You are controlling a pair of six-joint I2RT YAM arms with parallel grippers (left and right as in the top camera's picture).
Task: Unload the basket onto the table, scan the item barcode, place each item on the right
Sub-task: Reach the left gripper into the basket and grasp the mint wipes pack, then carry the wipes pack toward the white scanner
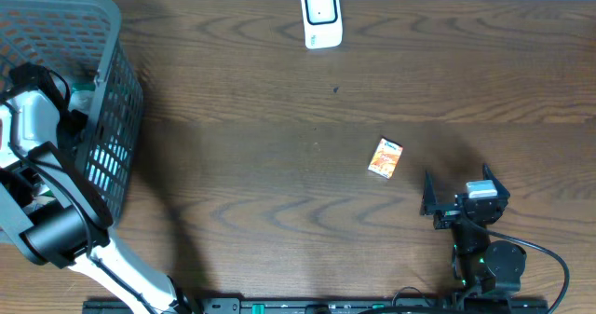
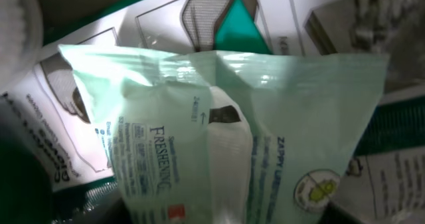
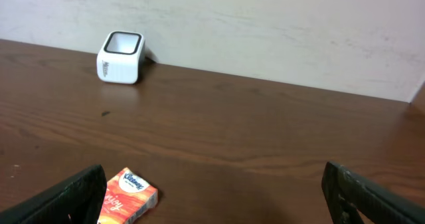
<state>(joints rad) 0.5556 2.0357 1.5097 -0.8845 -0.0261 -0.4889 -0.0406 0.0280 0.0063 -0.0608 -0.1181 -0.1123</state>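
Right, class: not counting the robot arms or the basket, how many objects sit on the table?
2: the white scanner at the far edge, and the orange tissue pack near the right gripper. The basket may hide others.

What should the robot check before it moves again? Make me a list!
1. Scanner standing at the table's far edge, nothing blocking it: ok.
2. Right gripper open and empty: ok.
3. Tissue pack lying flat on the table, just ahead of the right gripper: ok.
4. Wipes pack in the basket is firmly held: cannot tell, no fingers show in the left wrist view.
5. Barcode showing on either pack: cannot tell.
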